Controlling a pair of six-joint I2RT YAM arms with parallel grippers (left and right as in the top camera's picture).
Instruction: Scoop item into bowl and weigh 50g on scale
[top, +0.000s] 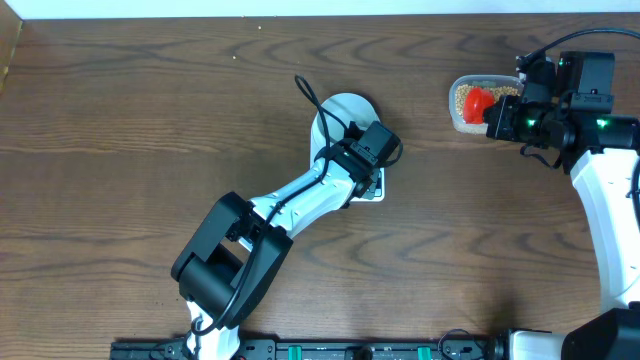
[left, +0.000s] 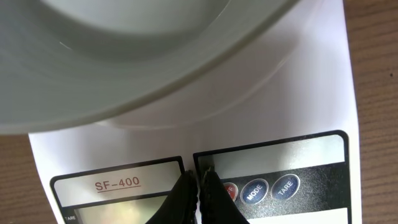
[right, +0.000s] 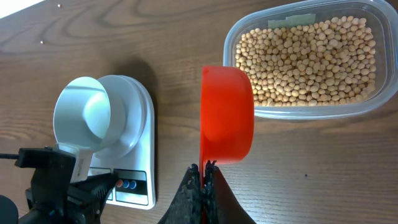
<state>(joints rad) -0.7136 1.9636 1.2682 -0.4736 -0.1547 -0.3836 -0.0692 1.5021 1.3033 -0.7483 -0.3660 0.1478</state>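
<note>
Closest to the robot's base, the left arm reaches out over the middle of the wooden desk (top: 120, 150). Its left tool (left: 199, 180) is pinched narrow, the two dark fingers pressed together with nothing between them. Their tips point at the front panel of the scale (left: 323, 93), on the seam between the display window marked SF-400 and the row of round buttons (left: 268, 190). A red button sits partly behind one finger, with MODE and TARE beside it. Whether the tips actually press on the panel I cannot tell.

Just beyond the panel, the bowl (left: 124, 62) stands upright on the scale's platform, its thick pale rim filling the top of the left wrist view.

Farther off to the right, well apart from the scale, the right tool (right: 203, 171) is clamped tight on the thin handle of a red scoop (right: 227, 115). The scoop is turned on its side, so only its outer shell shows, and its head overlaps the near corner of a clear plastic tub (right: 298, 112).

At the far edge, the beans (right: 305, 56) lie in that tub in a dense tan layer.
</note>
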